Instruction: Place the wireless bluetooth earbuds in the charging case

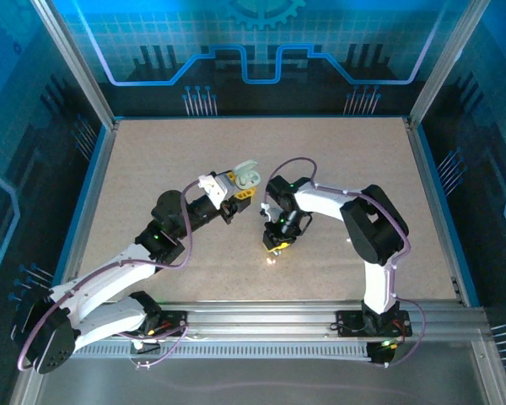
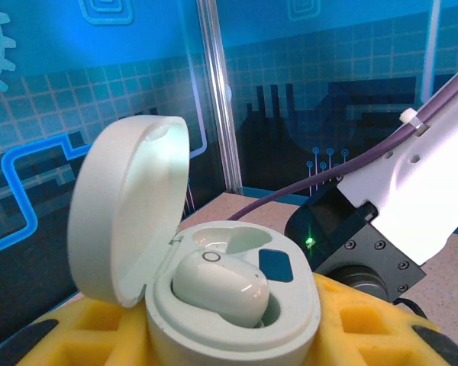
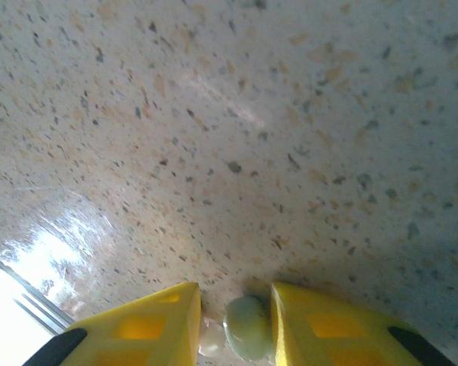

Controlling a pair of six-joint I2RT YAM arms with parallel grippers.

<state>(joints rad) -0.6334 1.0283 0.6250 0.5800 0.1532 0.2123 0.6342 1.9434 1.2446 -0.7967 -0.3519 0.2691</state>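
Right gripper [image 3: 235, 324] of mine was open around a pale earbud [image 3: 248, 337], low over the table [image 3: 290, 152]. Its twin, the seated earbud [image 2: 220, 286], already lay in the near pocket of the charging case [image 2: 294, 316], which my left gripper [image 2: 229, 339] clamped, lid [image 2: 130, 213] swung back. The far pocket [image 2: 230, 238] stood empty. To do it well, I judged I had to lift straight and keep the bud from twisting in a shallow pinch. Then I had to line it over that empty pocket clear of the lid, and lower gently before letting go.
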